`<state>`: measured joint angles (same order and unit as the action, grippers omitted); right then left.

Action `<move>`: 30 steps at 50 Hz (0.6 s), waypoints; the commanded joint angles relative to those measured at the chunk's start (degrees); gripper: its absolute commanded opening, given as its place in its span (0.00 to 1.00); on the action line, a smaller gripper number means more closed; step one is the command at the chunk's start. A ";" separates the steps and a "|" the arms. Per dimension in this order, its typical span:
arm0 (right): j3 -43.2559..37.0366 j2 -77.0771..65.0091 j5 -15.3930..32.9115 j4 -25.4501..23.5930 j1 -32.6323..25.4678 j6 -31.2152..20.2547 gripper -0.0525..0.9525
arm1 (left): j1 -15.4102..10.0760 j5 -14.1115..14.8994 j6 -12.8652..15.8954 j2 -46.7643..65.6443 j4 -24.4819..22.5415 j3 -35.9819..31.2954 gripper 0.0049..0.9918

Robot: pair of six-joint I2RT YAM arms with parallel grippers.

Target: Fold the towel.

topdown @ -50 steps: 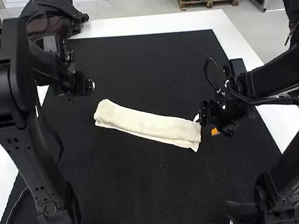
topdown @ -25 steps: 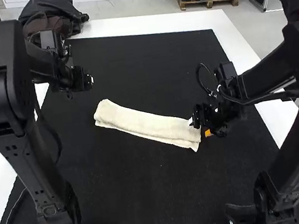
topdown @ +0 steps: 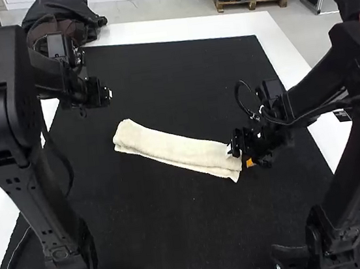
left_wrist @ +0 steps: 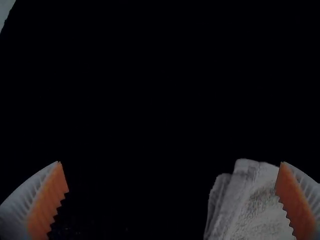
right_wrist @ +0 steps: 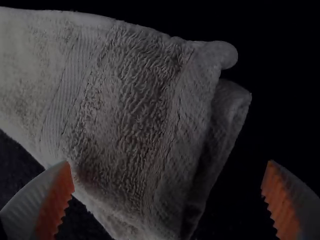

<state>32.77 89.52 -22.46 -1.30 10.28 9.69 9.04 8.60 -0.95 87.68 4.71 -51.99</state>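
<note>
folded towel (topdown: 179, 153) lies from ten to four o'clock; left gripper (topdown: 109, 94), spread, near ten; right gripper (topdown: 239, 156), spread, at four.

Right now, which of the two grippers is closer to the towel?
The right gripper: it is open right at one end of the towel, while the left gripper hovers off the opposite end, with a gap.

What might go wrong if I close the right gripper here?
The layers at the near end of the towel aren't flush: an under layer sticks out, so the open right gripper might catch only the top one and undo the fold. The left gripper is also open and holds nothing, so a lift by the right alone could drag or twist the strip.
</note>
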 commanded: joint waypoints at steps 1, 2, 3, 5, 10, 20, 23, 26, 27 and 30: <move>1.24 0.66 0.22 0.60 0.70 0.50 0.91 | -0.16 0.28 -0.54 -2.07 -0.05 -1.63 0.98; 1.24 0.75 0.22 0.60 0.79 0.50 0.91 | -0.07 0.28 -0.54 -2.16 -0.05 -1.63 0.98; 1.33 0.92 0.13 0.60 0.79 0.50 0.91 | -0.07 0.28 -0.54 -2.25 -0.05 -1.54 0.98; 1.50 1.01 0.13 0.60 0.79 0.50 0.91 | -0.07 0.28 -0.54 -2.25 0.21 -1.45 0.98; 1.77 1.45 0.05 0.77 1.32 0.59 0.91 | -0.07 0.28 -0.63 -2.34 0.21 -0.92 0.98; 2.82 2.24 -0.22 0.95 2.20 1.03 0.91 | -0.07 0.45 -0.72 -2.51 0.21 -0.40 0.98; 3.17 2.33 -0.22 0.95 2.20 1.29 0.91 | -0.07 0.45 -0.72 -2.51 0.21 -0.48 0.98; 3.26 2.33 -0.31 1.04 2.20 1.56 0.91 | -0.07 0.45 -0.89 -2.51 0.21 -0.48 0.98; 3.26 2.33 -0.39 1.04 2.20 1.64 0.91 | -0.07 0.45 -0.98 -2.51 0.21 -0.48 0.98; 3.35 2.33 -0.57 0.95 2.20 1.73 0.91 | -0.07 0.45 -1.07 -2.60 0.21 -0.48 0.98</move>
<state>34.04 90.65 -21.74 -1.54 10.87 11.03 9.04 8.60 -1.34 87.68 4.99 -51.96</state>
